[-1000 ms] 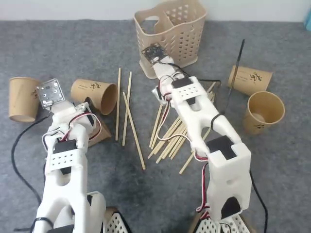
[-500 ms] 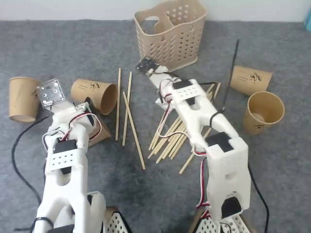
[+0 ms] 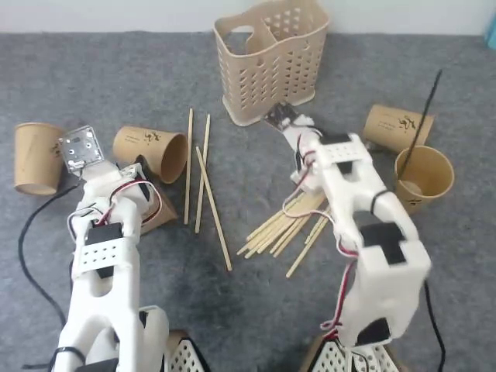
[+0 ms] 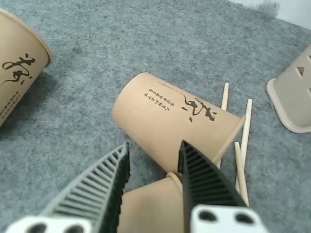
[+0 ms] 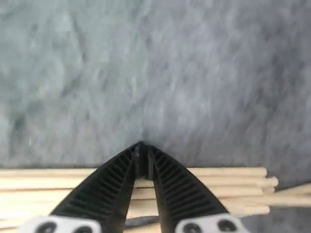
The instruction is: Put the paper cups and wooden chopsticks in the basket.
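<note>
**While the left jaws stand partly open at a cup, the right ones are pressed together over the chopsticks**

Because the left gripper (image 4: 153, 150) is partly open, a side-lying cup (image 4: 175, 116) shows between its tips. A lower cup (image 4: 150, 208) lies beneath the fingers. The far-left cup (image 3: 35, 157) sits well apart on the grey carpet (image 3: 116, 77).

The right gripper (image 5: 141, 145) has its jaws pressed together with nothing visible between them. It hangs over the chopstick bundle (image 5: 218, 182); whether the tips touch the sticks is hard to tell from this close. From above, the bundle fans out beside the right arm, and three loose chopsticks (image 3: 203, 170) lie near the side-lying cup.

On the right side a tipped cup (image 3: 399, 126) lies just beside an upright cup (image 3: 421, 178). The basket (image 3: 271, 74) stands upright at the far side of the carpet, beyond the chopsticks.
</note>
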Available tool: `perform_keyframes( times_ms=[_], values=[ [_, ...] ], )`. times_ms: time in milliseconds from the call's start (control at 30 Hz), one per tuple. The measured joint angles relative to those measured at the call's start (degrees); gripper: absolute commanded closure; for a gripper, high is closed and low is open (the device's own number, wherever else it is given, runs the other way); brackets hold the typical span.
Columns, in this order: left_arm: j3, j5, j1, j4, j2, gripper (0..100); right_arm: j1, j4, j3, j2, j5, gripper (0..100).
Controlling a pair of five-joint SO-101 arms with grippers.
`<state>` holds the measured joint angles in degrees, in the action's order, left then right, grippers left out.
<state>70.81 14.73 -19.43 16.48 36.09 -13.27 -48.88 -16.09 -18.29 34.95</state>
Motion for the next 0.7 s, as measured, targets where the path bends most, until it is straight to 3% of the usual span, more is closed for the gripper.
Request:
perform_keyframes(
  times_ms=[200,333,467,700],
  values=[
    [0.0,0.0,0.0,0.0,0.0,84,-1.1,4.0,-17.8,17.1,0.3,99.0],
    [0.0,0.0,0.0,-0.1,0.0,84,-3.2,4.1,-19.8,28.4,-0.9,98.5],
    [0.0,0.0,0.0,-0.1,0.0,84,-3.3,5.1,-17.4,33.8,-10.7,92.5],
    [0.0,0.0,0.0,-0.1,0.0,84,-3.3,5.2,-1.4,30.9,-32.2,84.6]
  ],
)
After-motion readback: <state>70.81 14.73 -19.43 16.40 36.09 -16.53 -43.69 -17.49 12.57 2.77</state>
